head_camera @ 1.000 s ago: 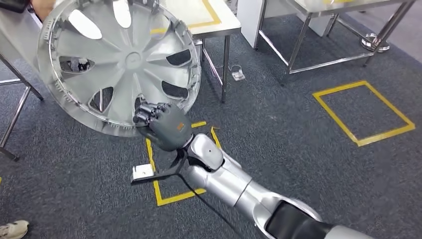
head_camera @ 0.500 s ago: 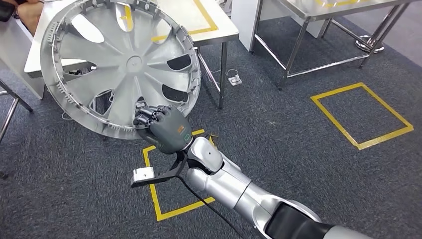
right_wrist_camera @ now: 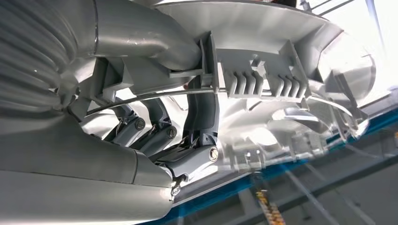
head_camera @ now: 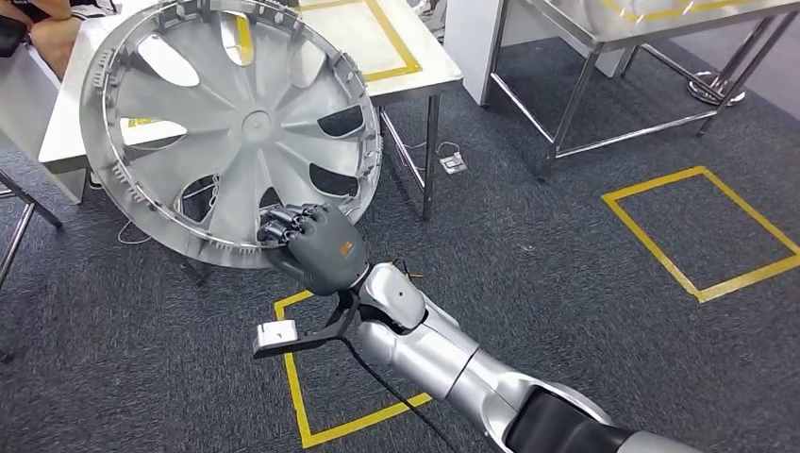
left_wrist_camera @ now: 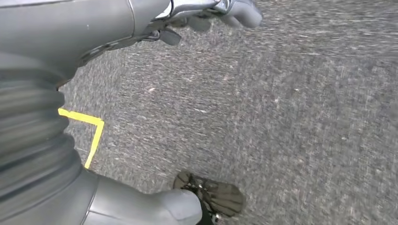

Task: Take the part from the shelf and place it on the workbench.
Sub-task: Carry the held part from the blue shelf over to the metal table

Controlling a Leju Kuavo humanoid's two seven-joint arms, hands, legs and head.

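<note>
Hubcap (head_camera: 231, 123) is held upright in the upper left of the head view, gripped at its lower rim by the right hand (head_camera: 316, 247), fingers clenched through a spoke opening. Workbench (head_camera: 415, 57) lies behind it. Left hand (left_wrist_camera: 141, 21) is seen blurred over carpet; its finger state cannot be told.

Risk: with only one edge gripped, the wide disc could be levered loose, or its rim clipped on the bench edge.

Head view: even, bright overhead lighting, sharp focus, soft shadows on the carpet (head_camera: 566, 245). Left wrist view: motion blur streaks the carpet and ribbed cover (left_wrist_camera: 28, 126). Right wrist view: strong glare washes out the wheel cover (right_wrist_camera: 291, 112); background smeared, out of focus.
</note>
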